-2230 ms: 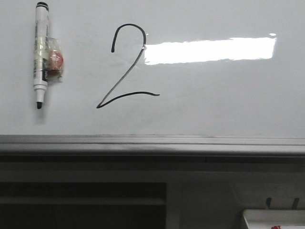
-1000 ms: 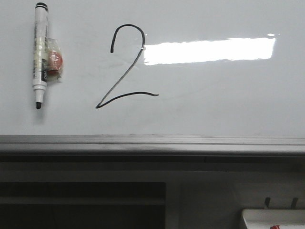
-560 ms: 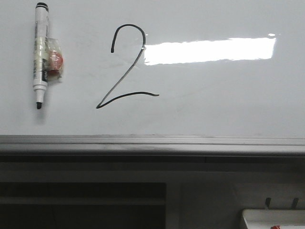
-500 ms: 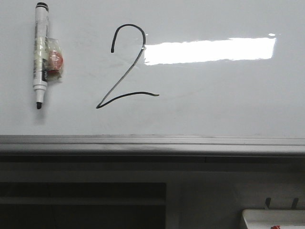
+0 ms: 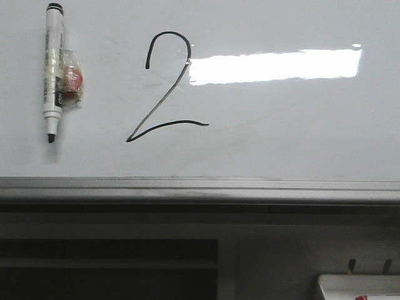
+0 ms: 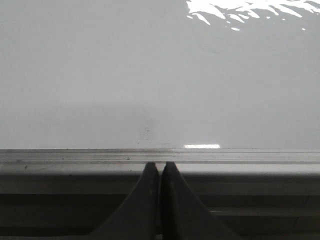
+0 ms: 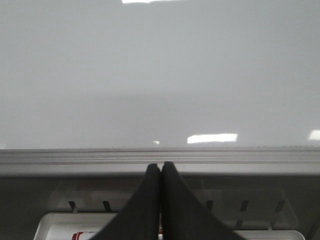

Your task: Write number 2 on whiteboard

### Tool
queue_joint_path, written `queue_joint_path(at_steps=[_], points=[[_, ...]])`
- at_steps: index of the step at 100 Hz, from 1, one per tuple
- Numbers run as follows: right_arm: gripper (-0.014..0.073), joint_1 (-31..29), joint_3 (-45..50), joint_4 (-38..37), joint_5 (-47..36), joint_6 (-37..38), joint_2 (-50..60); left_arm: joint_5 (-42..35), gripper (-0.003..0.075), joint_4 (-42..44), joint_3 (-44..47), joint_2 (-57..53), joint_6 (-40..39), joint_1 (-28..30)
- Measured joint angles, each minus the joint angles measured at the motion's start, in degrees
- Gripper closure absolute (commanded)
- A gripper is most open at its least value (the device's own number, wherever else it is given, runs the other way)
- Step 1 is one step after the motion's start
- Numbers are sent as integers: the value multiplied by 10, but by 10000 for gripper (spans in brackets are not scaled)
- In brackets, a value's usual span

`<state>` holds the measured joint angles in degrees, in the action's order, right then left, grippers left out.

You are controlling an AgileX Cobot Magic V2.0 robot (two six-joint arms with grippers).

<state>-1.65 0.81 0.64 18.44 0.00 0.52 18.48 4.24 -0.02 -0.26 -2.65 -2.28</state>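
The 2 point(image 5: 164, 87) sits finished, upper left of centre on the board point(image 5: 281, 137); marker point(image 5: 53, 72) stuck at far left. Left claw point(image 6: 160, 172) and right claw point(image 7: 160, 172) both pressed closed, empty. Task looks done; nothing next but idling.

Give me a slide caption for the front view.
Black number 2 drawn on the whiteboard, uncapped marker stuck at its left.

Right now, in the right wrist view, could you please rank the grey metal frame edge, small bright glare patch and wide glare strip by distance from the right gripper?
1. Grey metal frame edge, just beyond the right gripper.
2. Small bright glare patch, low on the glossy white whiteboard.
3. Wide glare strip, much higher up the board.
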Motion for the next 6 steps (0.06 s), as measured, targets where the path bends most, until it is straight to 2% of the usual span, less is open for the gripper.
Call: queue_joint_path(at_steps=[6], points=[[664,0,0,0,0,0,0,0,741,0,0,0,0,0]])
